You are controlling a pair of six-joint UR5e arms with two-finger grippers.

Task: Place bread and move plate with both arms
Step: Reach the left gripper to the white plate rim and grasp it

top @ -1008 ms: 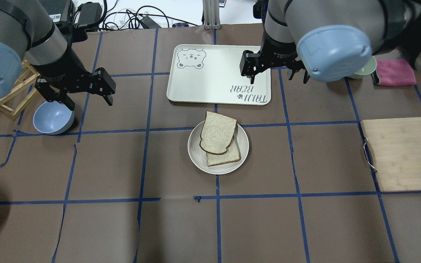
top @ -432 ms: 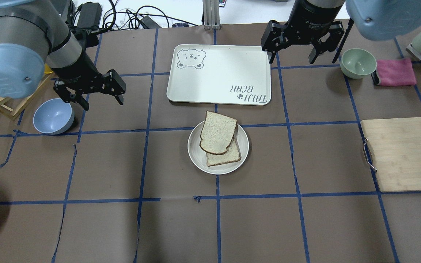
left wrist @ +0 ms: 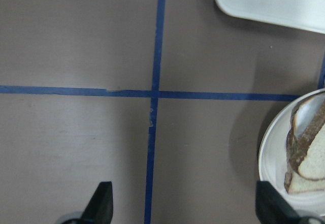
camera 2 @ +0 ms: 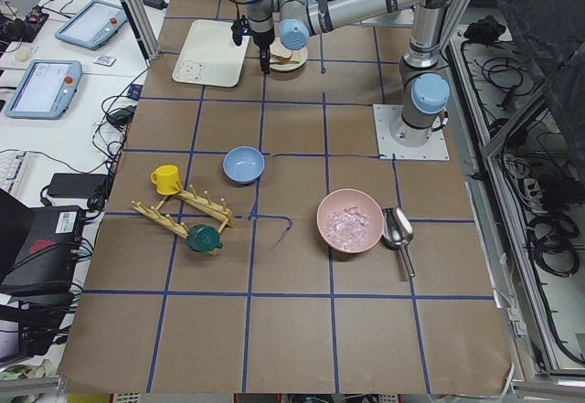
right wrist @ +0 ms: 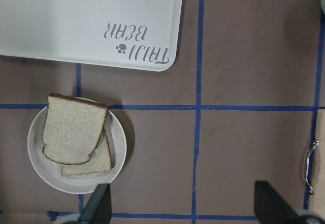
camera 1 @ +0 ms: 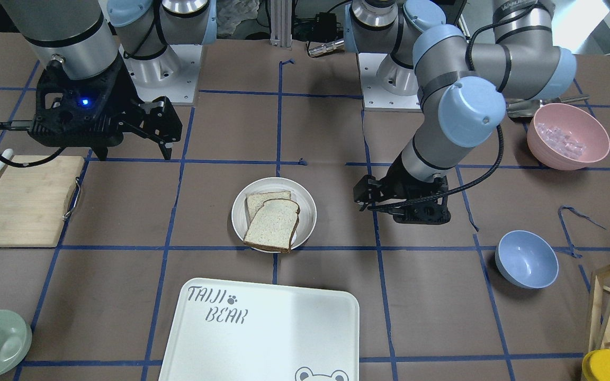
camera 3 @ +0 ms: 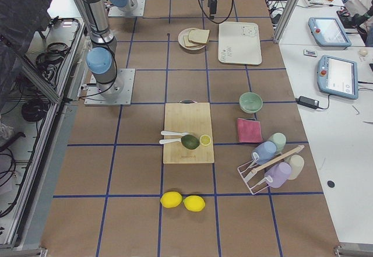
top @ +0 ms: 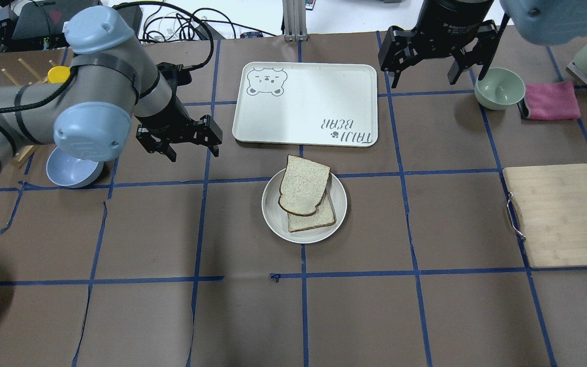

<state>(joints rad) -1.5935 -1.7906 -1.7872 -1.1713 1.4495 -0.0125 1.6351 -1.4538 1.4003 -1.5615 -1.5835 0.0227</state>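
The bread [top: 303,184], dark-crusted with a rounded top, lies on the cream plate [top: 273,219] at the table's middle. It partly covers a smaller, paler slice [top: 316,218]. My left gripper [top: 194,153] is open and empty, to the left of the plate and a little behind it, well above the table. In its wrist view [left wrist: 184,209] the plate [left wrist: 274,153] and the bread [left wrist: 310,153] show at the right edge. My right gripper [top: 421,79] is open and empty, high over the table just right of the tray. Its wrist view [right wrist: 184,206] looks down on the bread [right wrist: 73,135].
The white "TAIJI BEAR" tray [top: 303,104] lies just behind the plate. A blue bowl [top: 72,171] stands under my left arm. A green bowl [top: 500,87] and a pink cloth [top: 551,101] are at the back right. A wooden cutting board [top: 558,214] lies at the right.
My left gripper has moved right from beside the blue bowl toward the plate. My right gripper has risen and moved right. Both stay open.
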